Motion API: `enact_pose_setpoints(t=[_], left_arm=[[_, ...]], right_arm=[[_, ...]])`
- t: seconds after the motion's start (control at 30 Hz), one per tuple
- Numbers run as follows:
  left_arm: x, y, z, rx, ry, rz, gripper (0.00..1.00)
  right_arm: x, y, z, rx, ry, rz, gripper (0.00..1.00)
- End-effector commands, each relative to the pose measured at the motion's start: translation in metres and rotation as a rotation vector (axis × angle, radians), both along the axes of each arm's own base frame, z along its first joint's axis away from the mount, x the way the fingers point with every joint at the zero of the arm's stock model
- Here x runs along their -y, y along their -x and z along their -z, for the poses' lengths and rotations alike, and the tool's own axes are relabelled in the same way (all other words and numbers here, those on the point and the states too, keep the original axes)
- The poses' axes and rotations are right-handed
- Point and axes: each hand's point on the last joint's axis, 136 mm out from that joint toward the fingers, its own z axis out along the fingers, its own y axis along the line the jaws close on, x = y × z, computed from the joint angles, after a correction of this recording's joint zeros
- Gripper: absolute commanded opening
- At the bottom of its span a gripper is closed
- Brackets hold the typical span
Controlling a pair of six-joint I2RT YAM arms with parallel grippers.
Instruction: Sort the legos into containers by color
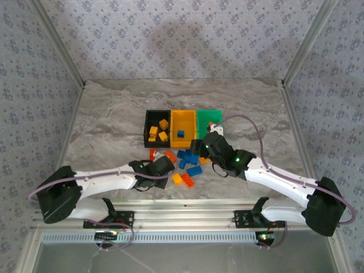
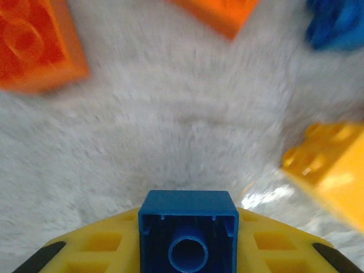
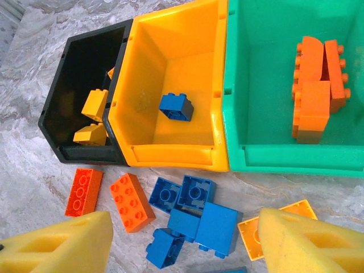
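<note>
My left gripper [image 1: 164,166] is shut on a small blue lego [image 2: 189,211], which sits hollow side up between its yellow pads [image 2: 96,244] just above the table. My right gripper [image 3: 185,242] is open and holds nothing, hovering over a cluster of blue legos [image 3: 199,216] in front of the bins. Three containers stand side by side. The black one [image 3: 57,116] holds yellow legos [image 3: 94,105]. One blue lego [image 3: 176,106] lies in the yellow-orange one [image 3: 170,156]. Red-orange legos [image 3: 315,91] lie in the green one [image 3: 284,162].
Loose legos lie on the marble table [image 1: 102,125]: two red-orange bricks [image 3: 131,202] left of the blue cluster and a yellow-orange one [image 3: 250,233] to its right. Around my left gripper lie a red-orange brick [image 2: 34,45] and a yellow brick [image 2: 330,165].
</note>
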Motion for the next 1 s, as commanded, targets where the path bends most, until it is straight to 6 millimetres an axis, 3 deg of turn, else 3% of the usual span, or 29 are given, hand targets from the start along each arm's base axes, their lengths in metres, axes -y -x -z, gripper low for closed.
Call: enact_pose_setpoints(t=[0.0, 0.13, 0.2, 0.33, 0.53, 0.67, 0.8, 0.97], left_arm=[[0.015, -0.033, -0.058, 0.095, 0.128, -0.018, 0.32], [0.036, -0.079, -0.107, 0.167, 0.227, -0.032, 0.32], [0.047, -0.102, -0.118, 0.178, 0.241, -0.037, 0.33], [0.064, -0.148, -0.118, 0.154, 0.246, -0.071, 0.31], [0.085, -0.194, -0.102, 0.15, 0.182, -0.091, 0.32], [0.092, -0.212, -0.086, 0.132, 0.151, -0.111, 0.37], [0.102, -0.216, -0.081, 0.1, 0.176, -0.114, 0.51], [0.114, -0.207, -0.117, 0.149, 0.25, -0.086, 0.76]], right_arm=[[0.008, 0.001, 0.001, 0.006, -0.01, 0.038, 0.7], [0.015, 0.003, 0.01, -0.014, -0.002, 0.057, 0.7], [0.02, 0.005, 0.014, -0.029, 0.004, 0.068, 0.7], [0.029, 0.009, 0.018, -0.041, 0.007, 0.085, 0.7], [0.041, 0.016, 0.019, -0.052, 0.01, 0.099, 0.7], [0.045, 0.02, 0.022, -0.065, 0.012, 0.095, 0.71], [0.043, 0.024, 0.023, -0.071, -0.002, 0.073, 0.71], [0.04, 0.027, 0.029, -0.093, 0.002, 0.048, 0.71]])
